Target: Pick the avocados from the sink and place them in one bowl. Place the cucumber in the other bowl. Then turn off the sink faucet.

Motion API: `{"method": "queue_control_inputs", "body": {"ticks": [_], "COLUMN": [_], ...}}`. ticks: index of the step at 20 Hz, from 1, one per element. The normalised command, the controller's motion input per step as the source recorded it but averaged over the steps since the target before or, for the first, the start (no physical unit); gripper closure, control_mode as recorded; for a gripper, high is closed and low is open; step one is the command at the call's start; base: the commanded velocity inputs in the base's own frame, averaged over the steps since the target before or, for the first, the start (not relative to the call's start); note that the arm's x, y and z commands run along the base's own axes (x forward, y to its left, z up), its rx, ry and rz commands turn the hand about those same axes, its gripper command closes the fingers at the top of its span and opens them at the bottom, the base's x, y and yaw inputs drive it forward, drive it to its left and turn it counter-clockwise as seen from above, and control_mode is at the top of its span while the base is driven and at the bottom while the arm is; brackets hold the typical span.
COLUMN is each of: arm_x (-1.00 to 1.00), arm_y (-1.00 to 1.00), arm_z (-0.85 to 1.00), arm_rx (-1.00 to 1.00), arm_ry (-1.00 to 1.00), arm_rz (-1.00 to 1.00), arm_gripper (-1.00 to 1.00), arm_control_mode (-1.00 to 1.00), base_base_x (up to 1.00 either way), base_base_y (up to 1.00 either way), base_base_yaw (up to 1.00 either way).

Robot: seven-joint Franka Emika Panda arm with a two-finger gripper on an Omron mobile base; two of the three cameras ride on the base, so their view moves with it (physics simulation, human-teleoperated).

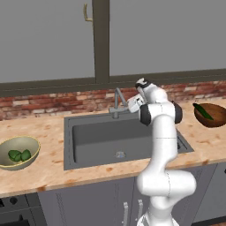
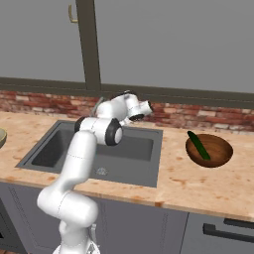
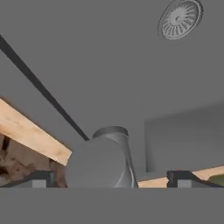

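Note:
The sink [image 1: 68,145] is a dark grey basin, and my gripper [image 1: 128,105] hovers at its back rim, just right of the sink faucet [image 1: 116,102]. In the hand view the gripper [image 3: 109,180] is open, its fingertips [image 3: 37,179] on either side of a round grey part of the faucet [image 3: 98,164] without touching it. Two avocados [image 1: 20,155] lie in the olive-yellow bowl [image 1: 31,143] on the left counter. The cucumber [image 1: 203,110] rests in the dark brown bowl [image 1: 216,120] on the right counter. The cucumber [image 2: 198,144] and brown bowl [image 2: 218,154] also show from the right.
The round drain [image 3: 180,18] sits in the basin floor. A brick backsplash [image 1: 53,103] and window frame [image 1: 100,42] rise behind the counter. Wooden counter [image 2: 198,183] stretches on both sides of the sink, with cabinet fronts below.

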Motion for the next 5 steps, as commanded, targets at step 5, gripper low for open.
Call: {"method": "queue_control_inputs", "body": {"ticks": [5], "arm_x": [-0.08], "arm_y": [0.98], "arm_z": [0.00], "arm_rx": [-0.11], "arm_ry": [-0.09], "arm_rz": [0.01], "arm_gripper": [-1.00], "arm_control_mode": [-1.00], "base_base_x": [0.00], "base_base_y": [0.00], "base_base_yaw": [0.00]}}
